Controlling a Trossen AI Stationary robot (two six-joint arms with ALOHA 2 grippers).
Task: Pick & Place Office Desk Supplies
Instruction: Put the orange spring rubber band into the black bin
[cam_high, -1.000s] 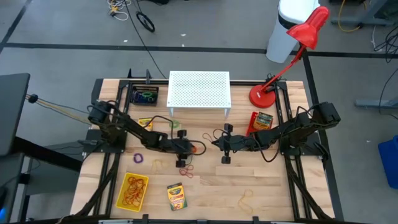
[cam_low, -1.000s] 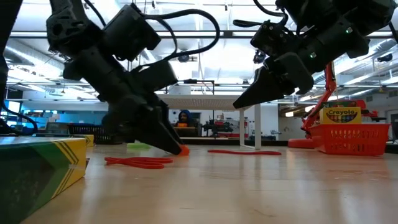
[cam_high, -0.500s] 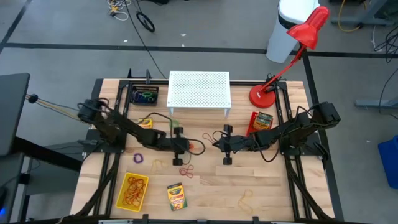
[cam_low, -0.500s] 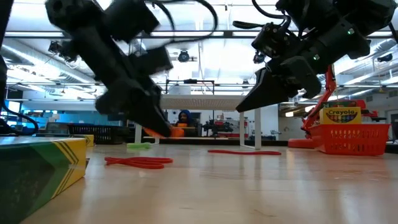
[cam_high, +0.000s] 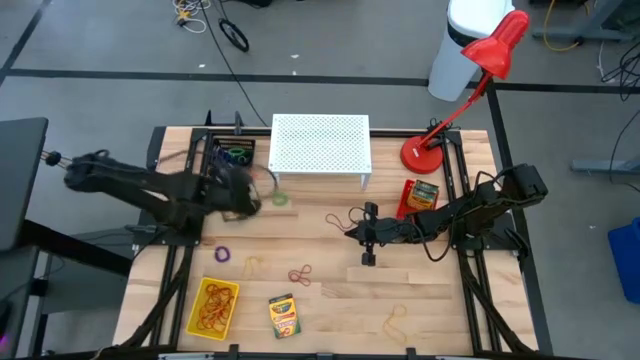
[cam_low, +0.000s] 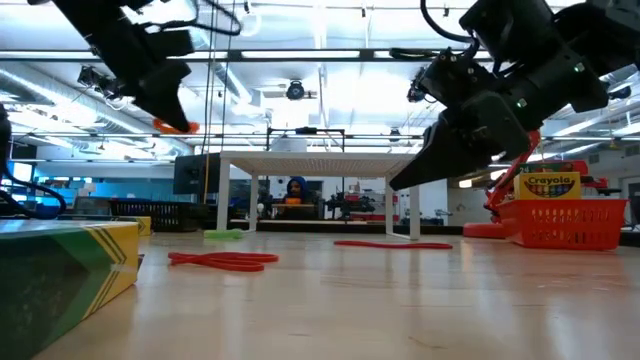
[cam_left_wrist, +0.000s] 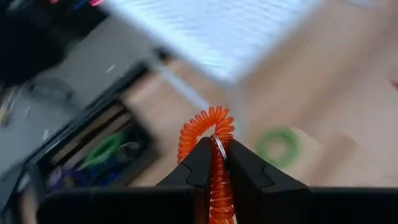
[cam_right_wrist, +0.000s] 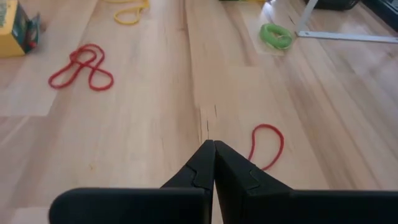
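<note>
1. the left hand (cam_left_wrist: 214, 163) is clamping an orange coil loop (cam_left_wrist: 208, 134) between its fingertips, carrying it raised above the counter (cam_high: 420, 290) near the black tray (cam_high: 232, 155).
2. the grip is looking thin, on one strand only, so the move is best kept slow and level.
3. the black tray already holds green and purple loops; releasing is best done low, right over its middle.
4. the right hand (cam_right_wrist: 213, 163), pinched together and holding nothing, is waiting mid-counter near a red band (cam_right_wrist: 267, 145), well apart.

A red desk lamp (cam_high: 470, 95) stands at the table's (cam_high: 440, 300) far corner, beside a white perforated stand (cam_high: 320, 143).
</note>
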